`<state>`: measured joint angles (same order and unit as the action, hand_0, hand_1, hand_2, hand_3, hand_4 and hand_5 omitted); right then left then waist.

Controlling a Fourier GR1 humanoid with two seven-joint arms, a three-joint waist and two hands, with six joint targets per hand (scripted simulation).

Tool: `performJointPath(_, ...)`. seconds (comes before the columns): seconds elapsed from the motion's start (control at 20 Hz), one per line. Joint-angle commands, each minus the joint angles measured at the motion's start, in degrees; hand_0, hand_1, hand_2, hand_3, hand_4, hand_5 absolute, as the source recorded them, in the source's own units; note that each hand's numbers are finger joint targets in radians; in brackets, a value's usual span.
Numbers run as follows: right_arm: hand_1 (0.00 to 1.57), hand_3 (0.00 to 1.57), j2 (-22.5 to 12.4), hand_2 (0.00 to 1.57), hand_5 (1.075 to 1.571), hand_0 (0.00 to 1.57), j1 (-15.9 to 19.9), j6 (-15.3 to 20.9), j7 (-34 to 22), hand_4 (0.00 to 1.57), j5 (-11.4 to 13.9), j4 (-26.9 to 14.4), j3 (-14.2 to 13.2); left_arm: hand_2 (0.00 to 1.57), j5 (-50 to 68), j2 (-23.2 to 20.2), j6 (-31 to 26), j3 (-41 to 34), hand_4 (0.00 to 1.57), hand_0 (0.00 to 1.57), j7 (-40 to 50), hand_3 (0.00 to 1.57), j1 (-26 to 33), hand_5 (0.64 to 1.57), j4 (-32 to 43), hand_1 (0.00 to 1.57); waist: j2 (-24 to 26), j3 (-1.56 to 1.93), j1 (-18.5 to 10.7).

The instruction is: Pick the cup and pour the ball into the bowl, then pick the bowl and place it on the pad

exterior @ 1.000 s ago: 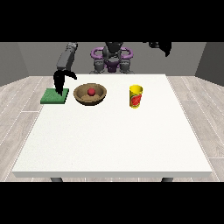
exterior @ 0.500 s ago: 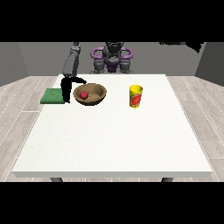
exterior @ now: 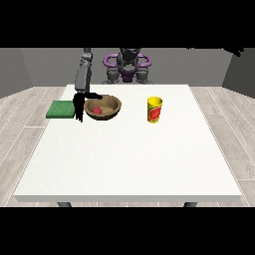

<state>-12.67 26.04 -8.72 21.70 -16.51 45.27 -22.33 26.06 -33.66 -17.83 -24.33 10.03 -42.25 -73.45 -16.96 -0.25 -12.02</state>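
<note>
Black hand at view's left at brown wooden bowl rim — grasp cannot be told; red ball inside — yellow cup upright, apart.

The table has a smooth, matt white top. The bowl looks like brown wood with a dull finish, and the ball inside it is plain matt red. The cup looks like yellow plastic, a little glossy. The pad is flat matt green.
</note>
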Motion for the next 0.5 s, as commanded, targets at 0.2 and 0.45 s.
performJointPath(0.2,0.00,0.00,3.7,0.00,1.534,0.00,2.9,0.8,-1.7,0.32,-0.9,-6.4,1.0,0.00,2.5,-2.9,-2.1,-2.5,0.25,0.00,0.2,0.00,1.9,1.506,1.3,0.00,0.6,0.27,0.5)
performJointPath(0.45,1.57,1.57,3.0,1.57,1.445,1.57,0.5,9.4,-0.4,1.08,3.0,-8.6,0.8,0.00,3.7,-3.8,-1.6,-2.7,0.36,0.00,1.2,0.00,-1.2,1.536,-0.5,0.00,-3.9,0.24,-2.1)
